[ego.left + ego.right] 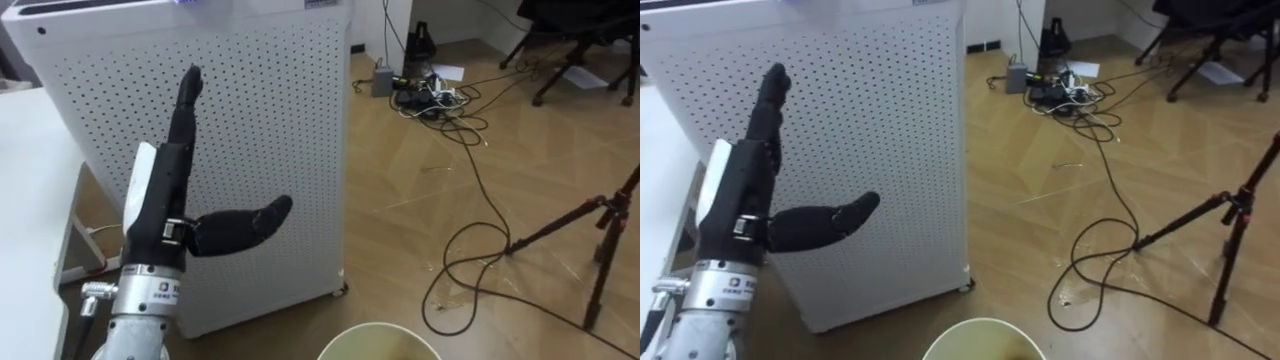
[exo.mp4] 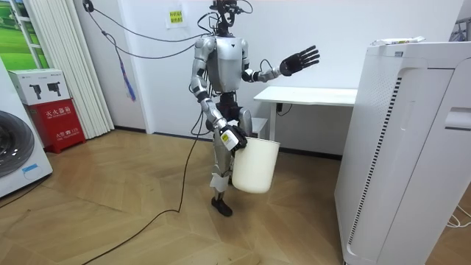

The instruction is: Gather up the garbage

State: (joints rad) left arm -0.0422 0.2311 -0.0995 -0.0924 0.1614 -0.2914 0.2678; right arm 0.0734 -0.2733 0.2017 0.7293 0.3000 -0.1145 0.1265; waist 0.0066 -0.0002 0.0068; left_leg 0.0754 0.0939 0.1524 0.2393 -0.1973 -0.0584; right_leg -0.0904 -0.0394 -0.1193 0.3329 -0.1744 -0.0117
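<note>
White plastic shows at the bottom edge of the eye views, where the round rim of a waste bin [image 1: 380, 328] sits just below the robot's head. In the room view the robot stands on the wooden floor [image 2: 110, 184], and the waste bin [image 2: 256, 165] hangs at thigh height from its right hand [image 2: 234, 138], whose fingers are closed over the rim.

Its left hand [image 1: 165, 190] is raised at chest height – fingers straight and together, thumb spread out to the side – holding nothing. Behind that hand in the eye views stands a tall white perforated air purifier [image 1: 250, 120]; the room view shows the hand well apart from it. A white surface [image 2: 309, 94] stands against the wall between robot and purifier.

Black cables [image 1: 470, 170] loop across the floor from a power strip [image 1: 420, 95], near a dark tripod [image 1: 590, 220]. At the room view's left stand a washing machine [image 2: 15, 147] and a red box [image 2: 55, 121].
</note>
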